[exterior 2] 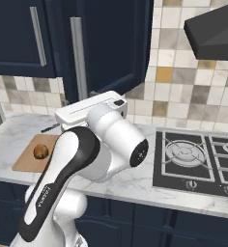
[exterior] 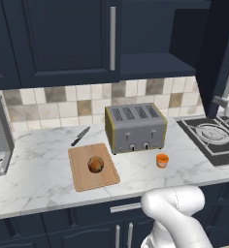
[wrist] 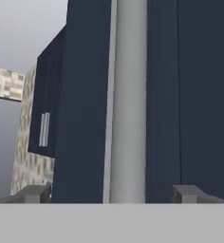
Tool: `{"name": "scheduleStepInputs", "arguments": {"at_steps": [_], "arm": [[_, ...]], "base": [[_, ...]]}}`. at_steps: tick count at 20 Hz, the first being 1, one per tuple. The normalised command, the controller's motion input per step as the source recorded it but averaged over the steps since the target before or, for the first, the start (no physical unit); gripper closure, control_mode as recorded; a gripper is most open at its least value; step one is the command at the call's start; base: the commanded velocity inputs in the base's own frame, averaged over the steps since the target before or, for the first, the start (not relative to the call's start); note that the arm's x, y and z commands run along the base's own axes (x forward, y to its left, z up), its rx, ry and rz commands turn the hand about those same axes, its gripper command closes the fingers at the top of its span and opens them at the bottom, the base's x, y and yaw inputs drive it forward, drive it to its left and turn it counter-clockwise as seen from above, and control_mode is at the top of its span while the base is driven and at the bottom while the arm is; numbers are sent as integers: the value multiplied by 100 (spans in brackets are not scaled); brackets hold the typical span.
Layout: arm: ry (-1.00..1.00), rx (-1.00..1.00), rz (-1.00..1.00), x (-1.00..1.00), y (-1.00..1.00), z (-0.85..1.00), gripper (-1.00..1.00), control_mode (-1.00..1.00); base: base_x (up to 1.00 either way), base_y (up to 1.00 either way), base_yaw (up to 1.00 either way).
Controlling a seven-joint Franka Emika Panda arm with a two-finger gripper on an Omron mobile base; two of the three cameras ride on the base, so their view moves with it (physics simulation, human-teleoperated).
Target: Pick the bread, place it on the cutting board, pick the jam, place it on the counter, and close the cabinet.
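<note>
From the left base view you can see the bread [exterior: 95, 164] already sitting on the cutting board [exterior: 82, 177] and the jam [exterior: 162, 160] standing on the counter [exterior: 34, 172] just in front of the toaster [exterior: 135, 127], so what remains, by my reading, is the cabinet [exterior: 63, 38], whose right door [exterior: 218, 48] stands swung out at the right of the open shelf. From the right base view that door [exterior 2: 113, 43] hangs open over the counter with its long bar handle [exterior 2: 78, 58] running straight up and down, and your arm [exterior 2: 106, 144] is bent sharply with the hand reaching up toward the door. In the hand view the handle [wrist: 128, 99] runs top to bottom dead centre, between the two fingertips [wrist: 189, 193], which stand spread wide on either side of it and hold nothing. You are lined up on the door face; pushing it shut should mean swinging it toward the shelf.
</note>
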Motion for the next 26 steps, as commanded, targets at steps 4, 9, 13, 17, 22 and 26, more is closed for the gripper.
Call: {"name": "scheduleStepInputs", "arguments": {"at_steps": [4, 9, 13, 17, 22, 26], "arm": [[-4, 3, 7, 49, 46, -13, -100, -100], [0, 5, 4, 44, 39, -3, -100, -100], [0, 5, 0, 50, 34, 0, -100, -100], [0, 2, 0, 53, 38, 0, -100, -100], [0, 0, 0, 57, 41, 0, -100, -100], [0, 0, -1, 47, 39, 0, -100, -100]], "base": [[0, 0, 0], [0, 0, 0], [0, 0, 0], [0, 0, 0], [0, 0, 0], [0, 0, 0]]}}
